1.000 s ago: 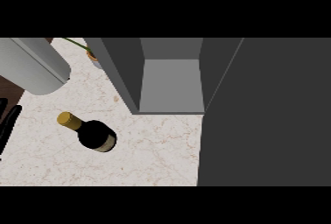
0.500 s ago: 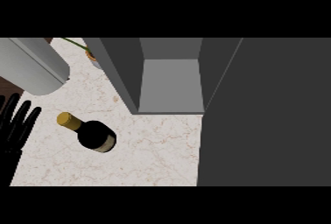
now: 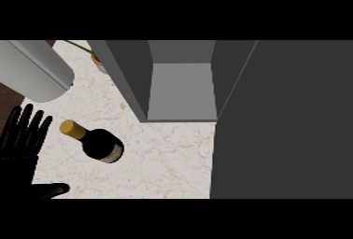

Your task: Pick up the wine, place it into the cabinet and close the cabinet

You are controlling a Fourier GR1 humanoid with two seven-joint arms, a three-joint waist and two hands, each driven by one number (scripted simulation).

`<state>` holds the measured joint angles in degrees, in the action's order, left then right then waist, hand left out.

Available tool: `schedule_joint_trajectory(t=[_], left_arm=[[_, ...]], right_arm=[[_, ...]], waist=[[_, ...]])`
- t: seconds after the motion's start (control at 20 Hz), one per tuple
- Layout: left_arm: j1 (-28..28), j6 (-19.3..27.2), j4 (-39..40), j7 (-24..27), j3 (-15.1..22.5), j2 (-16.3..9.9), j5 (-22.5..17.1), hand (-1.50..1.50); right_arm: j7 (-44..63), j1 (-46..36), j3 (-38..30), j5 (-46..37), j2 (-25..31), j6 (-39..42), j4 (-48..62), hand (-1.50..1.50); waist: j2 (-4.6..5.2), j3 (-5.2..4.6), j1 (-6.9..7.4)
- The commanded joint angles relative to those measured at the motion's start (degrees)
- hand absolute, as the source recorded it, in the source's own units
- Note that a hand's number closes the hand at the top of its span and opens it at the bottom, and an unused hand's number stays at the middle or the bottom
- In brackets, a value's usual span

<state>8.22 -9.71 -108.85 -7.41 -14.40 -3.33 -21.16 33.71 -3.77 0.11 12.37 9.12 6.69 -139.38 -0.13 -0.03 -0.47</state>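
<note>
Left of the wine bottle [image 3: 96, 142], the robot's left hand [image 3: 21, 149] shows at the view's edge, black, with its fingers [image 3: 27, 123] straight and spread, pointing up the picture, and its thumb [image 3: 45, 190] stuck out sideways toward the bottle's side of the table [image 3: 172, 158]. The hand holds nothing; a strip of pale table shows between the fingers and the bottle, so the two are near but apart. The right hand does not show.

The wine bottle stands on the marbled table, seen from steeply above. Its gold-capped neck [image 3: 71, 129] lies toward the hand and the upper left, and its dark body with a pale band at the base lies toward the lower right.

Right of the bottle and further up the picture is the grey cabinet [image 3: 179, 88], open, with its lighter inner floor showing between two darker side walls. The bottle is outside it, clear of the cabinet's front edge. A wide dark grey panel, which looks to be the cabinet door [image 3: 289, 121], fills the picture to the right of the opening.

Above the hand, up and left of the bottle, a large pale grey cylinder [image 3: 34, 70] stands upright. Between that cylinder and the cabinet's left wall a small pot with a green stem [image 3: 93, 53] stands partly hidden.
</note>
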Motion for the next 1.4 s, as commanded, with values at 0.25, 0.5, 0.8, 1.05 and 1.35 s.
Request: schedule_joint_trajectory(t=[0.25,0.5,0.8,1.05,1.35], left_arm=[[-3.8,-3.4,12.0,6.1,-2.1,-1.8,0.5,-1.50],[-3.0,-7.0,17.2,10.9,-2.8,-2.2,0.2,-1.50],[-6.8,-4.6,20.6,12.5,0.8,0.4,4.5,-1.50],[-4.7,-8.2,28.7,21.5,0.7,1.1,6.2,-1.50],[-5.5,-8.8,29.1,19.5,-0.6,-1.7,4.9,-1.50]], right_arm=[[0.1,4.2,-1.3,5.6,-0.5,1.8,-7.2,-1.50],[-1.9,6.0,0.5,2.9,-2.4,1.5,-7.2,-1.50],[7.9,0.9,2.4,3.1,-1.2,-2.3,-13.3,-1.50],[6.0,-1.6,-0.9,5.0,-0.5,-1.4,-8.7,-1.50],[2.3,3.8,1.1,3.5,-2.3,0.6,-8.9,-1.50]], waist=[[0.07,0.04,0.07],[0.06,0.04,0.10],[-0.06,-0.03,-0.28],[0.06,-0.01,0.02],[0.03,0.04,0.15]])
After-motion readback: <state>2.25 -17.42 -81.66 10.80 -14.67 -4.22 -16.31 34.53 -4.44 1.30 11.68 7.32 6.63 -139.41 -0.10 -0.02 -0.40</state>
